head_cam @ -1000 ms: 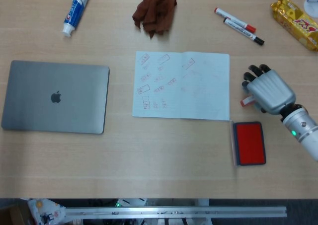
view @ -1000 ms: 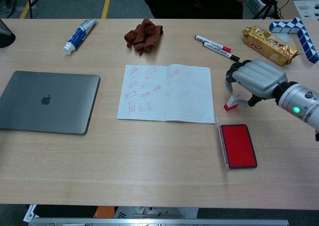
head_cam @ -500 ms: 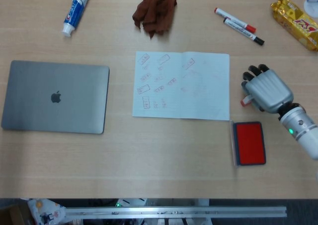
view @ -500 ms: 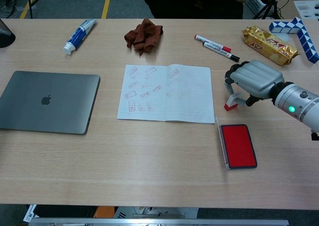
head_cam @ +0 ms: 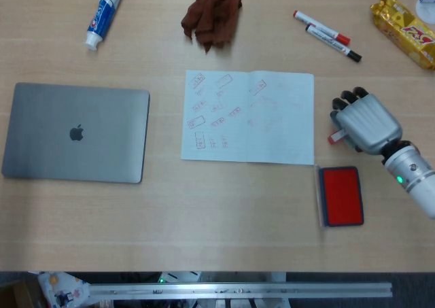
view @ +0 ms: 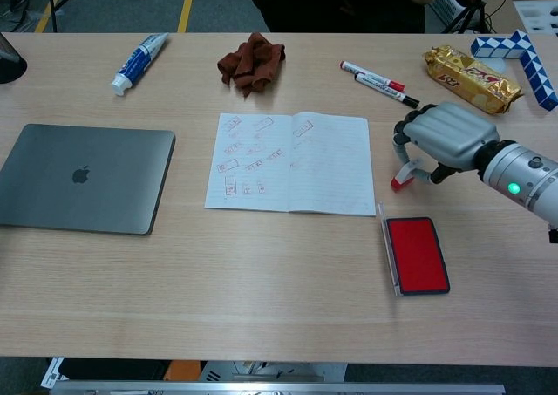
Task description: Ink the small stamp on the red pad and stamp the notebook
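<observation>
Silver right hand (view: 446,136) pinches the small stamp (view: 400,181), which has tipped since a second ago. Red pad (view: 417,255) lies just below, inked; notebook (view: 292,162) waits beside. Your left hand isn't visible.
</observation>
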`<state>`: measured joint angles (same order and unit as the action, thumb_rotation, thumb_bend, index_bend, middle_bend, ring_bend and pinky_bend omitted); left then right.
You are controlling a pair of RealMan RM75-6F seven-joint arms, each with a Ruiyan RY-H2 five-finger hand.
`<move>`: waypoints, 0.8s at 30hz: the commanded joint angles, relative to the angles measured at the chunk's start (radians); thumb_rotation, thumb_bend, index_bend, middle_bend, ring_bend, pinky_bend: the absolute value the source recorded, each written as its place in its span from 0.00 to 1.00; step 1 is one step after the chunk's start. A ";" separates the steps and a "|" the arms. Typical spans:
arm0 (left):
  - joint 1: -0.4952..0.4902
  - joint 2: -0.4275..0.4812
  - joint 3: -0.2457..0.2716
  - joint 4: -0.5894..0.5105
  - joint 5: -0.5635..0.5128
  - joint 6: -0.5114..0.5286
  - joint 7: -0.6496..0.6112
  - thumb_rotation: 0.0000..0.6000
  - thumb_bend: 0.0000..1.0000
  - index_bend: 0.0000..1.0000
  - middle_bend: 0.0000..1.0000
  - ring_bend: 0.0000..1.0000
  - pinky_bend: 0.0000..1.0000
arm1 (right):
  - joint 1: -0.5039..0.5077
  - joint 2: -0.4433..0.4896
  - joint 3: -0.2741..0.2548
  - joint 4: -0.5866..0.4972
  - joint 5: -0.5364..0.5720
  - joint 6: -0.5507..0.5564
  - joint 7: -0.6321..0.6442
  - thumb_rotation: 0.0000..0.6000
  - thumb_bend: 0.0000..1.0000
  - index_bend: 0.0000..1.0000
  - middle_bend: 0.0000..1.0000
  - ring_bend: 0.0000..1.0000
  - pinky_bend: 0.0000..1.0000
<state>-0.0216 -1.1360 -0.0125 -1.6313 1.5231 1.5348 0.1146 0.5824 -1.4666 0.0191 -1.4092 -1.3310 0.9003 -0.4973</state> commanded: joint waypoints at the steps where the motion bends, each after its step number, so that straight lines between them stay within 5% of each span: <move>1: -0.001 0.003 -0.001 -0.005 0.001 0.000 0.002 1.00 0.29 0.00 0.00 0.00 0.04 | -0.003 0.057 -0.015 -0.064 -0.040 0.023 0.008 1.00 0.35 0.65 0.42 0.24 0.25; 12: -0.007 -0.003 0.007 -0.022 0.014 -0.009 0.024 1.00 0.29 0.00 0.00 0.00 0.04 | -0.024 0.219 -0.112 -0.256 -0.190 0.061 -0.017 1.00 0.35 0.67 0.46 0.28 0.32; 24: 0.003 -0.003 0.013 -0.014 0.010 -0.003 0.012 1.00 0.29 0.00 0.00 0.00 0.04 | -0.066 0.170 -0.146 -0.201 -0.247 0.095 -0.046 1.00 0.36 0.68 0.50 0.35 0.43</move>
<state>-0.0190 -1.1387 0.0005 -1.6449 1.5331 1.5321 0.1264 0.5210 -1.2912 -0.1239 -1.6155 -1.5742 0.9929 -0.5431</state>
